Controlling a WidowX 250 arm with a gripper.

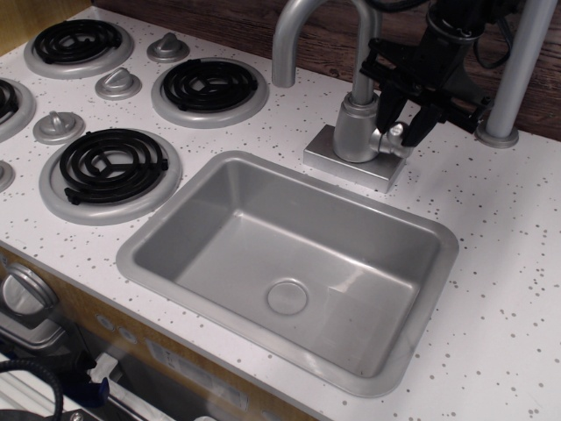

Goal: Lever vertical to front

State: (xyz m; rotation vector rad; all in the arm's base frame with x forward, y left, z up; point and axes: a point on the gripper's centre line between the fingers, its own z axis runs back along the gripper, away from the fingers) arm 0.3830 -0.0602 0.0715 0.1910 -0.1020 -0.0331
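Observation:
The silver faucet body (pixel 358 127) stands on its plate behind the sink, with the curved spout (pixel 302 26) arching to the left. The lever's round stub (pixel 397 133) shows at the body's right side. The lever's rod is tipped forward, its rounded end showing between the fingers of my black gripper (pixel 401 125). The gripper comes down from the upper right, and its two fingers (pixel 384 110) stand close on either side of the rod, about touching it.
The grey sink basin (pixel 289 254) lies in front of the faucet. A thick grey upright pole (pixel 517 70) with a round foot stands just right of the gripper. Black stove burners (pixel 210 86) and silver knobs (pixel 118 83) are at the left. A wooden wall is behind.

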